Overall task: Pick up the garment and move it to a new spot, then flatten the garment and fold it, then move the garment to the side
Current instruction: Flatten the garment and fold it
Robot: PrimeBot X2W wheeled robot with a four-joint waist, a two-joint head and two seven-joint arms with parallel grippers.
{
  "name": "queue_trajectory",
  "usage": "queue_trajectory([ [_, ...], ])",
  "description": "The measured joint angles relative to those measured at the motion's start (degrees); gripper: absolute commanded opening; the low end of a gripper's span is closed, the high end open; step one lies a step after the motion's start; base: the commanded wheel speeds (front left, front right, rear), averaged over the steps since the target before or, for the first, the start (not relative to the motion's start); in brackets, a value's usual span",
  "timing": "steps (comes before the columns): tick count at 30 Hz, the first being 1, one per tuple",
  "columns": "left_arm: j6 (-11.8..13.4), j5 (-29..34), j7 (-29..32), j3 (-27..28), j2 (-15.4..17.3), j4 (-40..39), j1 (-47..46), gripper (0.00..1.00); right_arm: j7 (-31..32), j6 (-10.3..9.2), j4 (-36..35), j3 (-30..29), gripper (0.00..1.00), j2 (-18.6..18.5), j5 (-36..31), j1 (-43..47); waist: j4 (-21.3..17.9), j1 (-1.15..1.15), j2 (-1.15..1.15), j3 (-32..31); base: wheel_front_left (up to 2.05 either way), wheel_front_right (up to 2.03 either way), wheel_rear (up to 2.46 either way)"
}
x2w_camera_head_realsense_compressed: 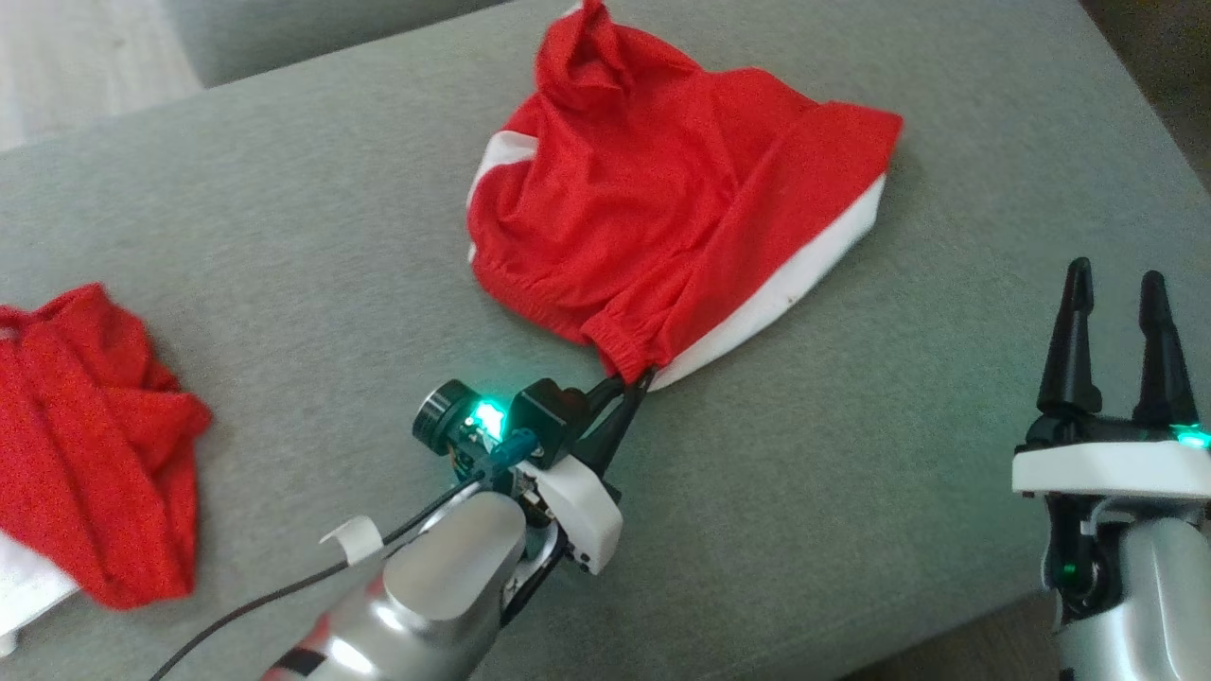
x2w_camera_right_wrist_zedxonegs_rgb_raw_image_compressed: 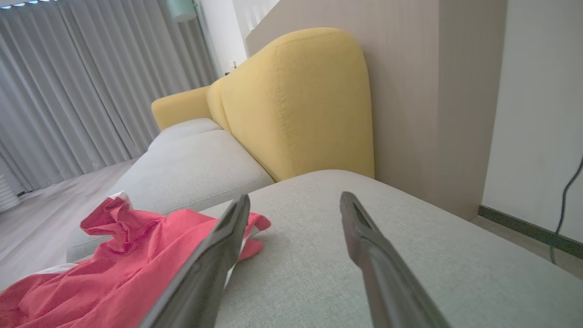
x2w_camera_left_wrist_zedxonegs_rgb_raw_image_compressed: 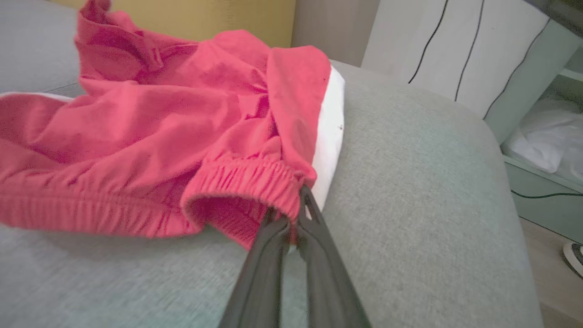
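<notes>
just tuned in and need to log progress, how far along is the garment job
Done: nothing visibly finished; the red-and-white garment lies crumpled on the grey cushion. In hand: the left gripper has its jaws shut on the elastic edge, garment not yet lifted. The right gripper hovers open. Left: moving it, flattening, folding, setting aside.

Head cam: up high, looks fwd & down on cushion (x2w_camera_head_realsense_compressed: 284,218); mid range, whole garment (x2w_camera_head_realsense_compressed: 662,189) in frame.
L wrist cam: low over cushion, along fingers (x2w_camera_left_wrist_zedxonegs_rgb_raw_image_compressed: 262,273), v. close to garment hem.
R wrist cam: low, further off, faces backrest (x2w_camera_right_wrist_zedxonegs_rgb_raw_image_compressed: 296,105).
Shared: garment + cushion, all 3.
</notes>
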Motion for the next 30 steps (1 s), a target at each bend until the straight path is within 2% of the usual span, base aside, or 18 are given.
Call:
queue_trajectory([
  [8,1.36,0.12,-0.87,1.44,2.38,-2.34,0.75,0.0,0.0,0.0,0.9,0.57,1.0,-0.01,-0.65,0.29,4.36,0.0,0.0,-2.55,0.0,0.0,0.0],
  [16,3.43,0.7,-1.14,3.44,8.06,-8.15,3.09,0.0,0.0,0.0,3.67,2.14,1.0,-0.02,-1.14,1.32,9.75,0.0,0.0,-5.19,0.0,0.0,0.0],
  [20,4.77,1.0,-1.14,4.33,11.21,-10.38,3.62,0.0,0.0,0.0,4.66,2.66,1.0,-0.02,-1.14,1.59,11.59,0.0,0.0,-5.75,0.0,0.0,0.0],
  [25,6.19,0.93,-0.88,4.94,13.61,-12.41,6.05,0.0,0.0,0.0,5.56,3.11,1.0,-0.02,-1.15,1.59,13.21,0.0,0.0,-6.04,0.0,0.0,0.0],
  [26,6.48,0.93,-0.47,4.93,13.92,-12.61,6.5,0.09,0.0,0.0,5.67,3.18,1.0,-0.02,-1.15,1.59,13.43,0.0,0.0,-6.04,0.0,0.0,0.0],
  [27,6.9,0.93,-0.46,4.92,14.15,-12.76,6.89,0.36,0.0,0.0,5.82,3.24,1.0,-0.02,-1.15,1.58,13.61,0.0,0.0,-6.02,0.0,0.0,0.0],
  [28,7.15,0.93,-0.46,4.92,14.22,-12.79,7.24,0.99,0.0,0.0,6.01,3.36,1.0,-0.02,-1.19,1.58,13.75,0.0,0.0,-6.01,0.0,0.0,0.0],
  [30,8.34,0.77,-0.46,4.99,14.13,-12.96,7.85,1.0,0.0,0.0,6.47,3.57,1.0,-0.02,-1.67,1.57,14.0,0.0,0.0,-6.01,0.0,0.0,0.0],
])
